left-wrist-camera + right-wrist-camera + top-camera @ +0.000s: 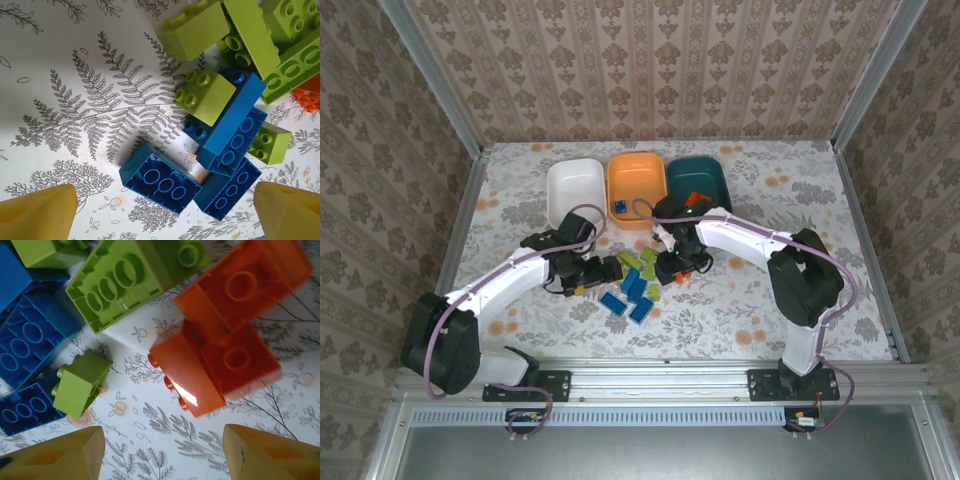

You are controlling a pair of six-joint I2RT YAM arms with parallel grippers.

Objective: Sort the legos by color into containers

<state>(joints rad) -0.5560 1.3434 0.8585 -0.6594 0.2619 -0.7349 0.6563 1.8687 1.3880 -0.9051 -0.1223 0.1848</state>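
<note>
Top external: your three bowls sit in a row at the far side of the bench [750,300]: white bowl [575,185], orange bowl [642,178], teal bowl [705,175], side by side. A blue brick [619,207] lies in the orange bowl, and an orange brick [695,199] shows in the teal bowl. The loose bricks [635,282] are heaped on the bench just in front of the bowls, between your two arms.

Left wrist: your left jaws are released, yellow fingertips [35,215] wide apart with bare bench between them. An upside-down blue block [162,180] lies just ahead, with lime blocks [204,95] past it.

Right wrist: your right jaws are released too, nothing between the tips [50,455]. Two orange blocks [220,360] touch each other just ahead, with a small lime block [80,382] to their left.
</note>
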